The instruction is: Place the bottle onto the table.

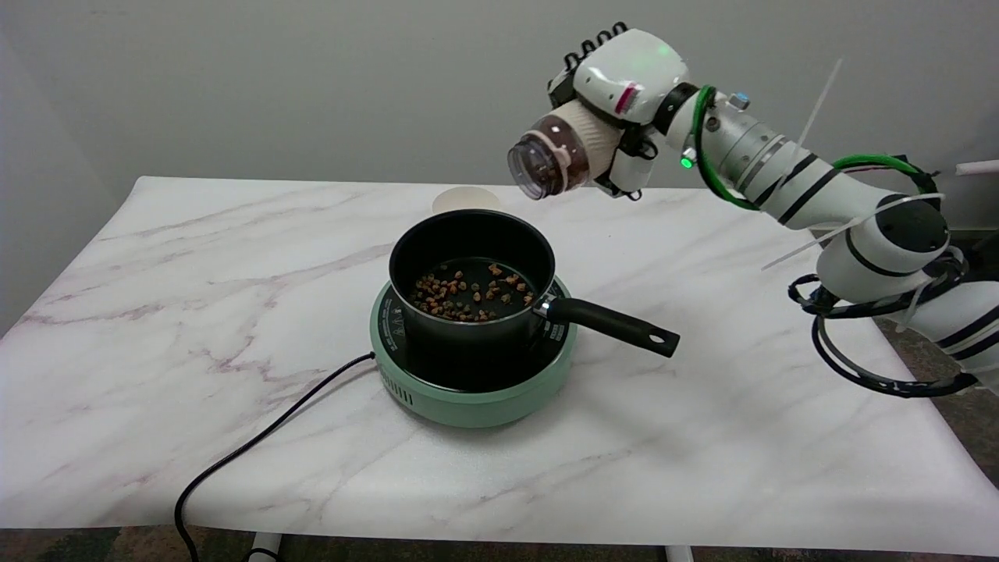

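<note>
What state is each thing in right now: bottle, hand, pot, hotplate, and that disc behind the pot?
bottle: held in the air, tilted with its open mouth toward the lower left, brown bits inside.
right hand: grips the bottle, raised above the table.
pot: sits on the hotplate, brown bits in its bottom, handle pointing right.
hotplate: on the table, cord attached; on or off, cannot tell.
white disc: lies flat behind the pot.
</note>
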